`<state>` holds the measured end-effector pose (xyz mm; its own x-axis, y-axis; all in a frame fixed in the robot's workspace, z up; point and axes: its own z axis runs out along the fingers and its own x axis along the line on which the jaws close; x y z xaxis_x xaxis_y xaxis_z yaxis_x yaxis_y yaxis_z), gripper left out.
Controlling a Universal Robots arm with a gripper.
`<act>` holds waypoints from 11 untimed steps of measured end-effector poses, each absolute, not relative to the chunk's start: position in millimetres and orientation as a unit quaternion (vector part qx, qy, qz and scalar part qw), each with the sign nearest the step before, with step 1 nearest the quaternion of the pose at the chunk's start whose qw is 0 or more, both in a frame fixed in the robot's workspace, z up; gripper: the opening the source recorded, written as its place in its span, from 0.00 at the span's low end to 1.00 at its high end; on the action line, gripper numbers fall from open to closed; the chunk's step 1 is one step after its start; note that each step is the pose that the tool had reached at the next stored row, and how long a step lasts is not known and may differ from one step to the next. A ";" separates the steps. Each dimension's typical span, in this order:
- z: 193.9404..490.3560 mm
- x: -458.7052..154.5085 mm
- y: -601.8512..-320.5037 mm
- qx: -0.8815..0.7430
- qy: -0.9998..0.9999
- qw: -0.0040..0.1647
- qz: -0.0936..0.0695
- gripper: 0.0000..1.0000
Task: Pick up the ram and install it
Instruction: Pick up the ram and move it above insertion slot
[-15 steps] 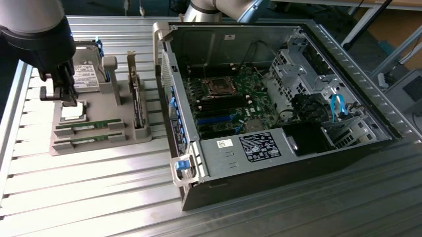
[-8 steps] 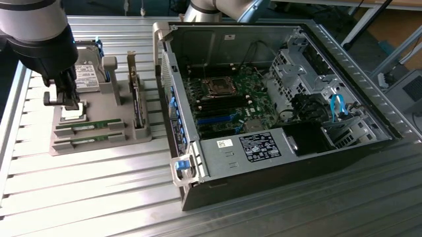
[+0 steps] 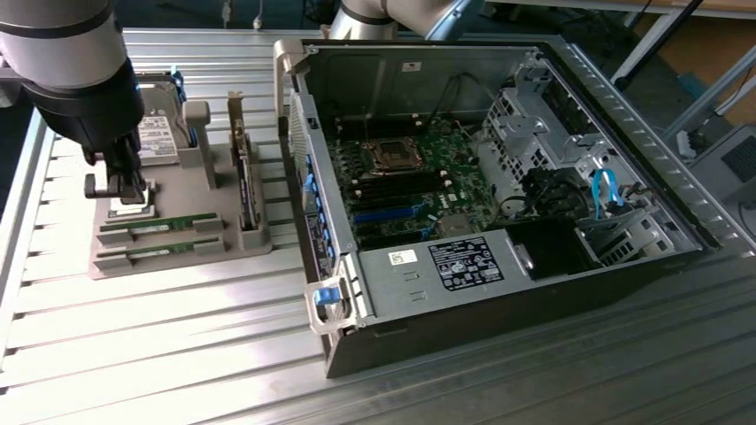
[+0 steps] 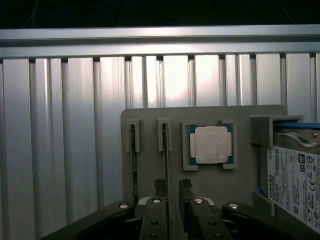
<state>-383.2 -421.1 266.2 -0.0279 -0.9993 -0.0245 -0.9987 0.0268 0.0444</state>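
Gripper (image 3: 115, 189) hangs over the grey holder (image 3: 177, 199), fingers spread, nothing in them. The holder sits on the slatted table (image 3: 177, 354), at the exterior view's left of the computer case (image 3: 497, 328).

Ram (image 3: 159, 225) stands on edge in a holder slot, just beside a second stick (image 3: 148, 257). Its long axis runs level, one end toward the case.

Judged light, stiff, thin, and fragile at chips and contacts. Best taken by the flat faces near mid-length. The finger gap lies across its thickness.

A robotics lab: slatted aluminium bench (image 3: 177, 354), opened computer case (image 3: 508, 323).
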 end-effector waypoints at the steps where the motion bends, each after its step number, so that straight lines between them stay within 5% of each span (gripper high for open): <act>1: 264.8 -383.2 -421.1 0.697 -0.716 0.007 -0.024 0.24; 11: 254.3 -383.2 -421.1 0.697 -0.716 0.007 -0.024 0.24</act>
